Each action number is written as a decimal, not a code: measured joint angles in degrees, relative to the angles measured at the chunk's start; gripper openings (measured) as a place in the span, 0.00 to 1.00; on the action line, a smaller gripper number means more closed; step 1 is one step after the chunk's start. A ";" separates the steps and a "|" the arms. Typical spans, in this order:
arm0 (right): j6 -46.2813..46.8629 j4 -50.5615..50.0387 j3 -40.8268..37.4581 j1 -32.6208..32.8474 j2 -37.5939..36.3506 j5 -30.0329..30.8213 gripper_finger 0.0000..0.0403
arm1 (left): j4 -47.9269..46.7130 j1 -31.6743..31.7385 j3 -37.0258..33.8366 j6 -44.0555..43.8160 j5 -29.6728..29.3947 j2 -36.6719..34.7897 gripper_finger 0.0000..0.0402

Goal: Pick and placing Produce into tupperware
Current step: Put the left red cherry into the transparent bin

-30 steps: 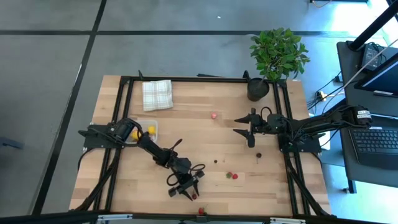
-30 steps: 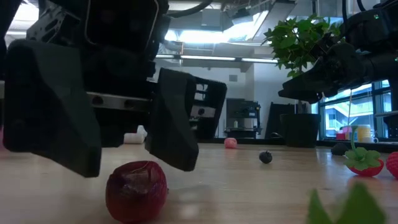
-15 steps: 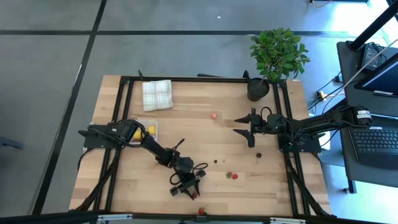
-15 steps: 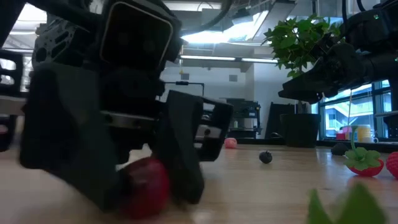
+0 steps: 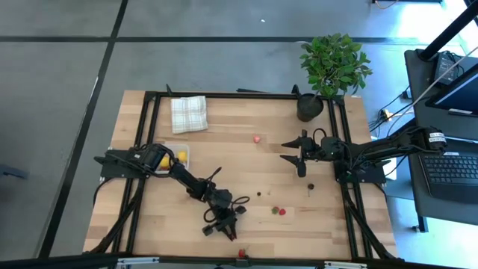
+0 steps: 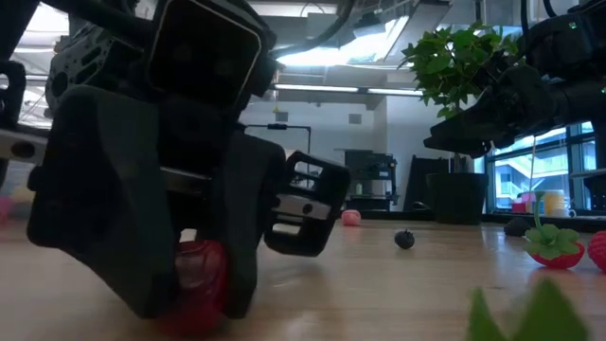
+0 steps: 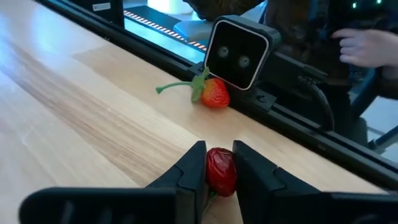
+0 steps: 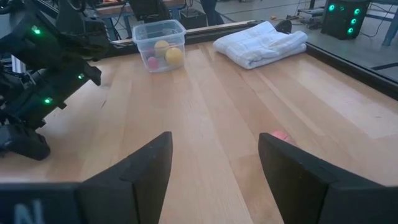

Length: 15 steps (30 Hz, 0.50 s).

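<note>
The left gripper [image 7: 219,171] has closed since a second ago on the dark red fruit [image 7: 221,171] at the table's near edge; a shallow pinch could let it slip. Farther right, the right gripper [image 8: 214,163] waits, jaws spread. The tupperware [image 5: 175,155] sits far left.

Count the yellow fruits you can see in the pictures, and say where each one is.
2. Both yellow fruits sit inside the clear box near the table's left edge, beside a pink piece. More may be hidden behind them.
</note>
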 joint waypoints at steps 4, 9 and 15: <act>0.05 0.01 0.00 0.00 0.00 0.00 0.60 | 0.18 0.43 0.00 -2.29 0.47 -0.03 0.14; 0.07 0.01 0.00 0.00 0.00 0.00 0.60 | -2.70 1.89 -0.02 -3.46 2.80 -2.15 0.15; 0.07 0.03 0.00 -0.02 0.00 0.00 0.60 | -13.52 3.63 -0.04 -3.34 3.32 -7.62 0.12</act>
